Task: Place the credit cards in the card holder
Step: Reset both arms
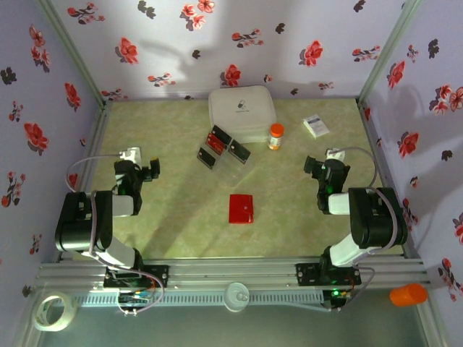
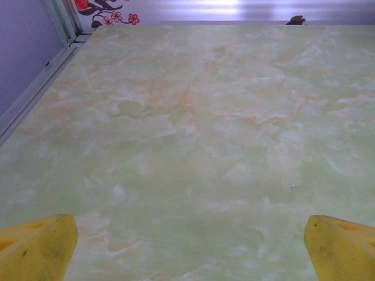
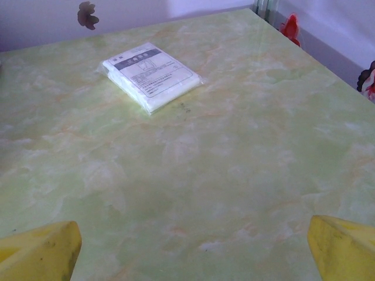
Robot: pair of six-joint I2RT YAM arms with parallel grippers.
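Observation:
The card holder (image 1: pixel 241 209) is a flat red wallet lying shut on the green table, midway between the arms. The credit cards, three black and one red, lie behind it in a clear stand: one (image 1: pixel 216 138) is near the white box, another (image 1: pixel 207 157) sits left of it. My left gripper (image 1: pixel 153 168) hovers at the left of the table, well away from both. Its yellow fingertips (image 2: pixel 36 248) stand wide apart over bare table, so the left gripper (image 2: pixel 190 252) is open. My right gripper (image 1: pixel 312 166) (image 3: pixel 193 249) is open too, with nothing between its fingertips (image 3: pixel 343 249).
A big white lidded box (image 1: pixel 242 113) stands at the back centre, an orange-capped bottle (image 1: pixel 275 136) to its right. A small white printed box (image 1: pixel 315 126) (image 3: pixel 151 75) lies ahead of my right gripper. Flowered walls close in three sides.

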